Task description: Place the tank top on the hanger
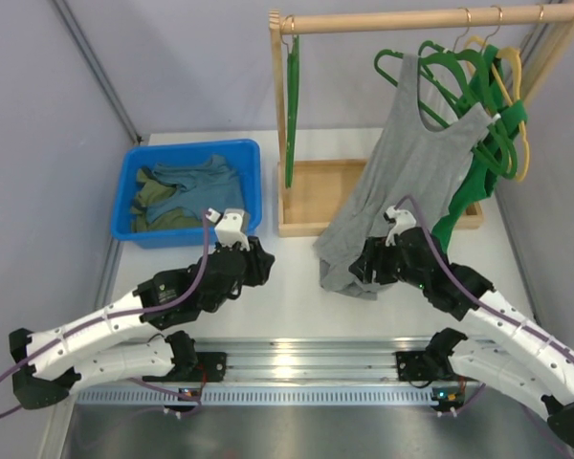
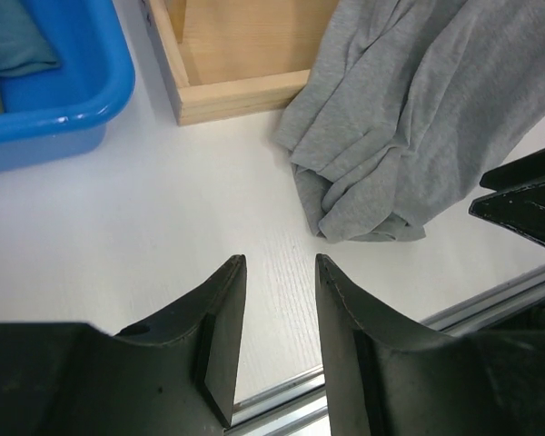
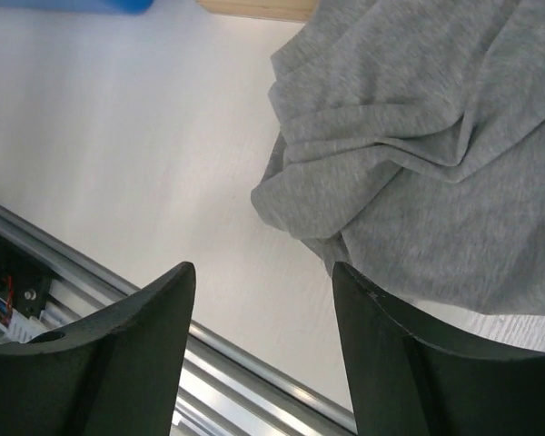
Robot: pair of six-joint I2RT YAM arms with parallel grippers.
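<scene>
The tank top (image 1: 402,182) is soft, matt grey jersey cloth, creased into loose folds. The rack (image 1: 421,21) is pale, smooth wood with a dull finish, and its base frame (image 2: 236,91) looks the same. The bin (image 1: 252,191) is glossy blue plastic; the clothes (image 1: 187,186) in it are matt teal and olive fabric. The worktop (image 2: 118,227) is white, matt and faintly grained. The rail (image 1: 297,368) is bright brushed metal. The left end effector (image 2: 280,272) and right end effector (image 3: 263,282) are matt black plastic
</scene>
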